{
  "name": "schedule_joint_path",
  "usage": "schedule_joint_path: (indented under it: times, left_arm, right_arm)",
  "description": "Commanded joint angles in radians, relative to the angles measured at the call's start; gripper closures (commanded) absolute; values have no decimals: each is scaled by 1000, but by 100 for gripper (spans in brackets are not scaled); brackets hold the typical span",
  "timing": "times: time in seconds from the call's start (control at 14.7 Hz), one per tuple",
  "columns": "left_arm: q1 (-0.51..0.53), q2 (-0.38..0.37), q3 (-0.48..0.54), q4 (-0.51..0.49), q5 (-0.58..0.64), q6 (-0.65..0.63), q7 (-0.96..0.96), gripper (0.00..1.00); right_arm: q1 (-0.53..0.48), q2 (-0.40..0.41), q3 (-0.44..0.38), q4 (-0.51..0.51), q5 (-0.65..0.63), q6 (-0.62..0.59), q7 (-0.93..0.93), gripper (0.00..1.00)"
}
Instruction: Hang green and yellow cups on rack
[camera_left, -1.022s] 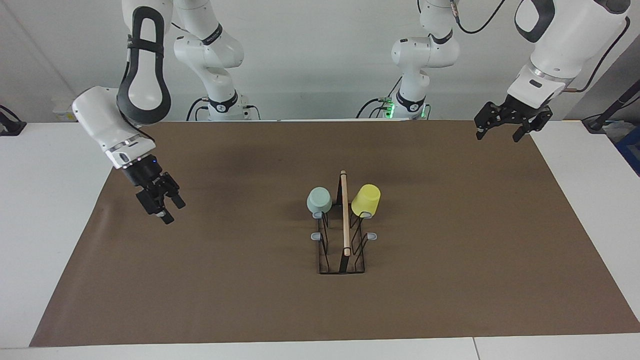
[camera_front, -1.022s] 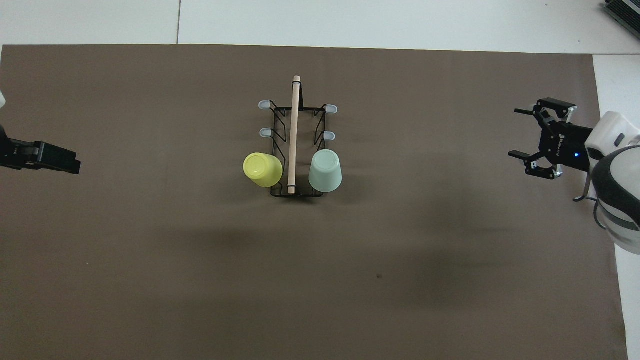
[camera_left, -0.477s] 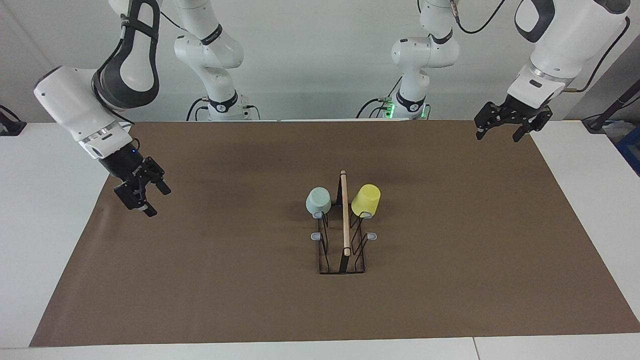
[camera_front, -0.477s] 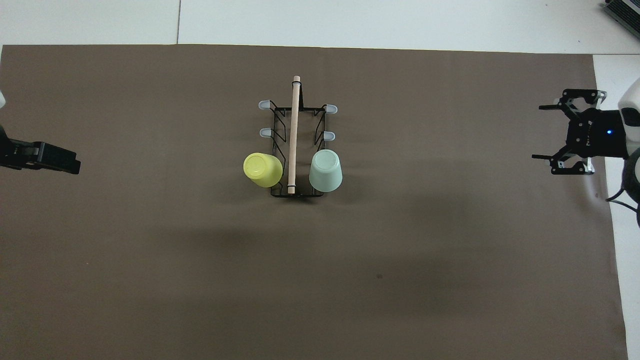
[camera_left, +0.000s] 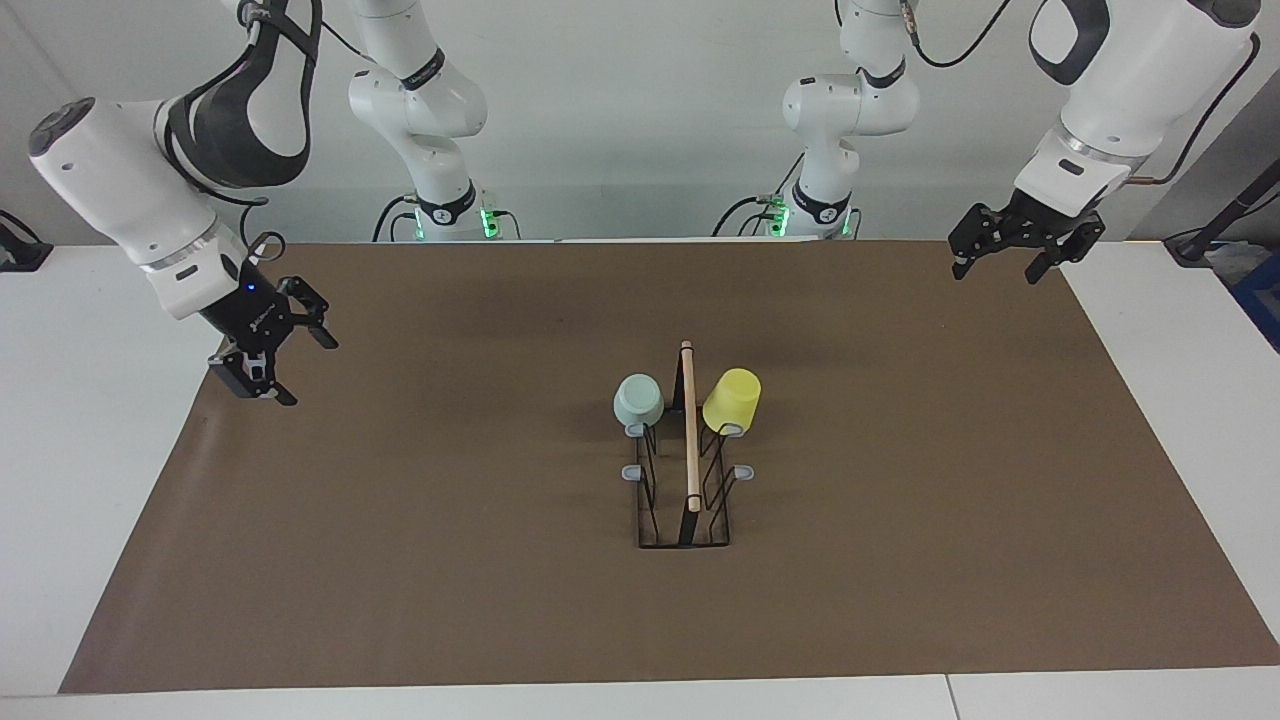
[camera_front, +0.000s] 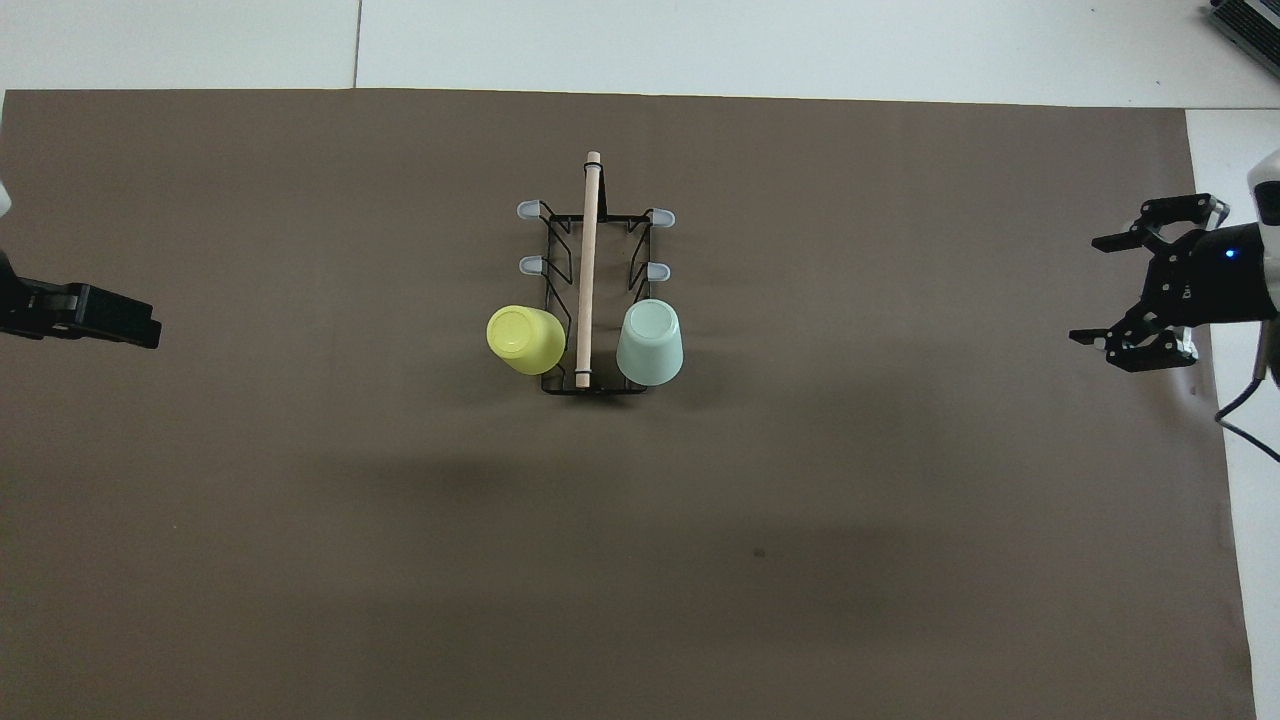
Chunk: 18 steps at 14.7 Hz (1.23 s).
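Observation:
The black wire rack (camera_left: 689, 440) (camera_front: 588, 262) stands mid-table on the brown mat, its wooden rod running along the top. Two cups hang upside down on its prongs nearest the robots. The green cup (camera_left: 638, 400) (camera_front: 651, 343) is on the right arm's side of the rod. On the left arm's side is the yellow cup (camera_left: 732, 399) (camera_front: 525, 339). My right gripper (camera_left: 310, 371) (camera_front: 1086, 290) hovers open and empty over the mat's edge at its own end. My left gripper (camera_left: 995, 274) (camera_front: 150, 330) waits open and empty over the mat's edge at the other end.
The brown mat (camera_left: 450, 560) covers most of the white table (camera_left: 90, 420). Farther from the robots than the cups, grey-tipped prongs (camera_left: 631, 472) (camera_front: 527, 265) stick out from both sides of the rack with nothing on them.
My right gripper has drawn back from the rack toward its own end of the table and turned. The left arm, the cups and the rack have not moved.

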Motion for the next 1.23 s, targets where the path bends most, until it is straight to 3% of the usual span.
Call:
schedule_joint_path:
  times: [0.0,0.2,0.48,0.82,1.16]
  left_arm:
    - [6,-22,-7,-19,13,-9,-7,0]
    - [6,-22,-7,-19,13,-9,-7,0]
    - [6,-22,-7,-18,11,-9,-7,0]
    - [6,-22,-7,-19,11,-9,-7,0]
    - [6,-22,-7,-19,13,-9,-7,0]
  right_arm:
    - [-5,1,5,47,-28,-79,165,0]
    - [-2,-1,3,73,-30,-130,288,0]
    - [3,-16,9,107,-79,-194,584,0]
    - [27,-68,17,108,-139,-193,949,0]
    - [40,-133,20,94,-219,-242,996,0]
